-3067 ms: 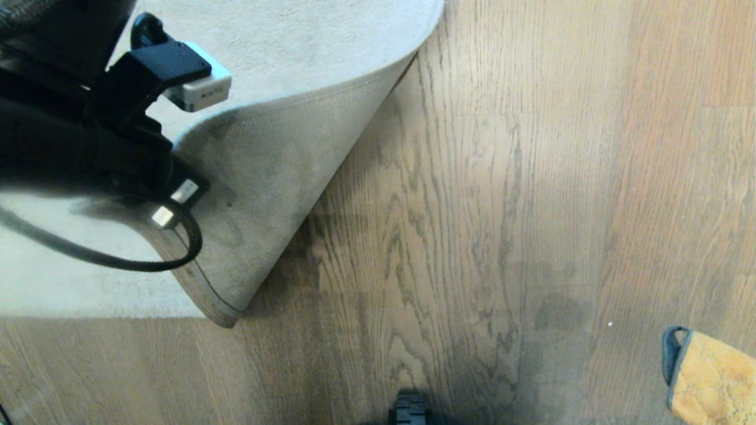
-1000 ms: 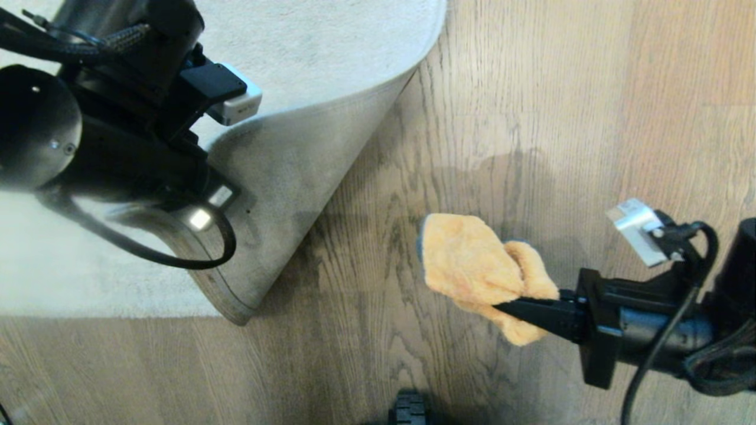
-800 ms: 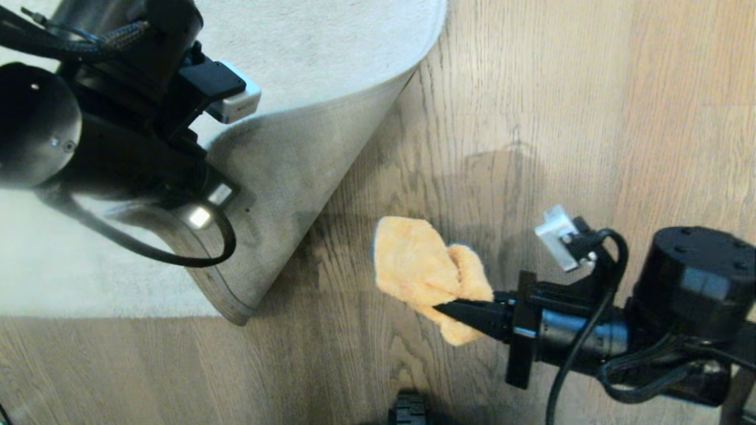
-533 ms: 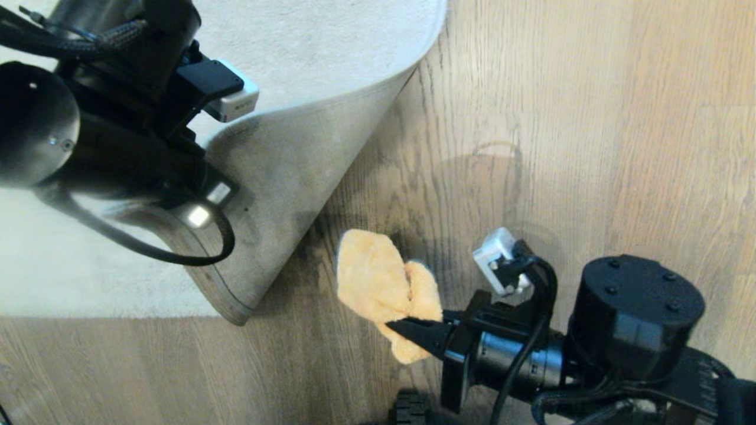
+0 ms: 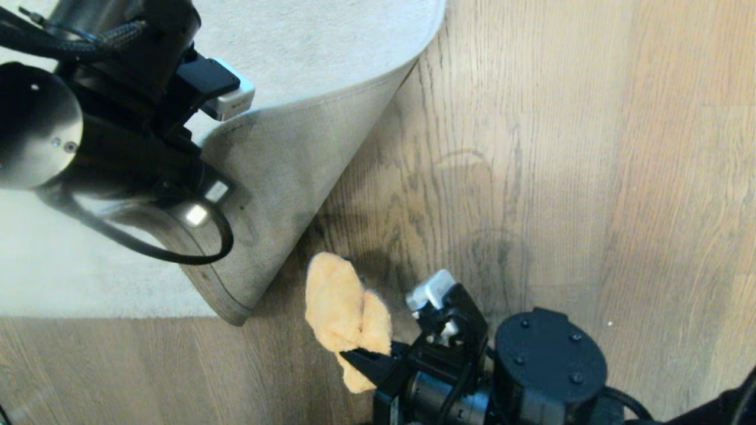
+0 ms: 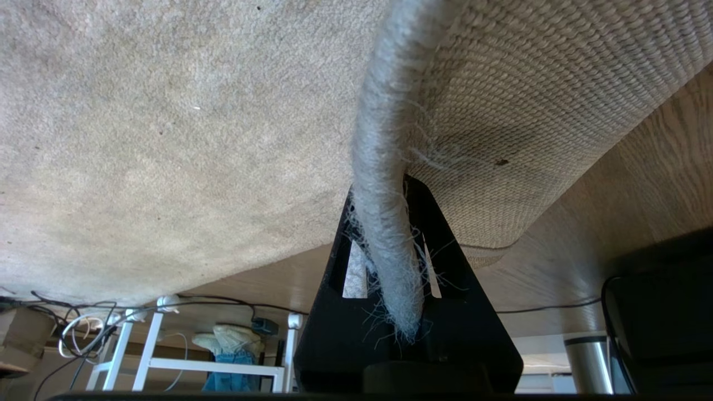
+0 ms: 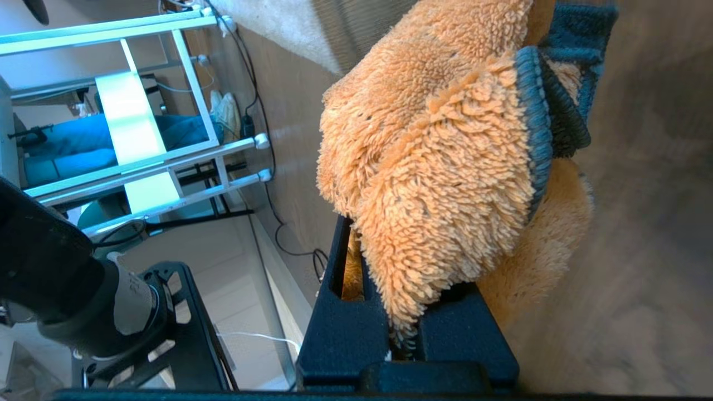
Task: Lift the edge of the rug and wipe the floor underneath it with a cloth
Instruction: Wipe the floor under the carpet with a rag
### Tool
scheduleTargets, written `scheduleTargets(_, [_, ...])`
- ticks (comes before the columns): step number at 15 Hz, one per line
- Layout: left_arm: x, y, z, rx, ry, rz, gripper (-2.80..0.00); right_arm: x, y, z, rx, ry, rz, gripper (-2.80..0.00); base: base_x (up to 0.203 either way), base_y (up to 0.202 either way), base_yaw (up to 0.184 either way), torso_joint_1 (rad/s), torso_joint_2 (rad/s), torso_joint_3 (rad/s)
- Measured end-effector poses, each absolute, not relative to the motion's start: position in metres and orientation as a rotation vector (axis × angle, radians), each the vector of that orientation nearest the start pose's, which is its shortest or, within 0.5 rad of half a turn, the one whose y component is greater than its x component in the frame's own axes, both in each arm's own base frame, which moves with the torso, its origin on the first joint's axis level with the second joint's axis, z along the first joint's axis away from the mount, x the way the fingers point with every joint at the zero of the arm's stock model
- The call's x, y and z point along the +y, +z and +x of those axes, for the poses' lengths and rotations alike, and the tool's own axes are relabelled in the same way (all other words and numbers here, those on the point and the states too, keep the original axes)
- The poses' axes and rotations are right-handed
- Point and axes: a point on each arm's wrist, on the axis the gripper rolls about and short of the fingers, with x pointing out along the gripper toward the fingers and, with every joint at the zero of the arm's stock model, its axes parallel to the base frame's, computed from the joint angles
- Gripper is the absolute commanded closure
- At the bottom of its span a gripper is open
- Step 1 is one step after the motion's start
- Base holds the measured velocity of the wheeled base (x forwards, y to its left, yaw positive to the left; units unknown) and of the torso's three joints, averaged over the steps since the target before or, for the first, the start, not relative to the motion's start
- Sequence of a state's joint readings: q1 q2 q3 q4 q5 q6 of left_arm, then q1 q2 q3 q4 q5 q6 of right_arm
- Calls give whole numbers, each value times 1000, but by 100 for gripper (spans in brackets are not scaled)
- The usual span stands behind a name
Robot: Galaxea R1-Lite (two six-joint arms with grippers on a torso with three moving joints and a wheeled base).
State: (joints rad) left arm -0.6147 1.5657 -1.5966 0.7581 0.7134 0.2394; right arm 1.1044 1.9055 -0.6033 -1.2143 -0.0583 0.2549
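A: Entry. The left pincer [image 6: 384,267] was clamped on the rug edge [image 6: 384,184], the frayed border of the large pale grey short-pile rug, holding its corner peeled up and back so the beige woven backing [image 5: 283,177] faced up. No shift in that hold over the last second.

B: And the right arm?

A: That was the change. The right pincer [image 5: 357,359] was closed on the fluffy orange microfibre cloth with a blue-grey trim [image 5: 342,307]. A second before, the cloth already hung near the fold, only a little farther right; by this moment it had moved on toward the rug and nearer the robot, ending just beside the lower tip of the folded corner.

B: Touching the floor?

A: Could not tell. The brown-grey wood-grain plank floor [image 5: 531,177] lay bare beside the fold, and the cloth hung close over its own shadow. The right wrist view showed the cloth bunched in the grip with planks behind it, contact unresolved.

B: Meaning for the task?

A: Judgement: lift done and holding, wipe under way or about to start. The uncovered strip beside the fold was the target, and the cloth was now next to it.
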Motion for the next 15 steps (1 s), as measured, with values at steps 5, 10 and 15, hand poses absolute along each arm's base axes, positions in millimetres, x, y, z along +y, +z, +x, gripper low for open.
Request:
scheduleTargets(5, [-128,316,207,588,30,682,0,320,99,137,177,1039,200,0,0,0,0,0,0,0])
scheduleTargets(10, [-128,316,206,585,52,671,0,335,68,142,176,976,192,0,0,0,0,0,0,0])
scheduleTargets(15, [-128,315,205,585,52,672,0,337,49,153,155,901,196,0,0,0,0,0,0,0])
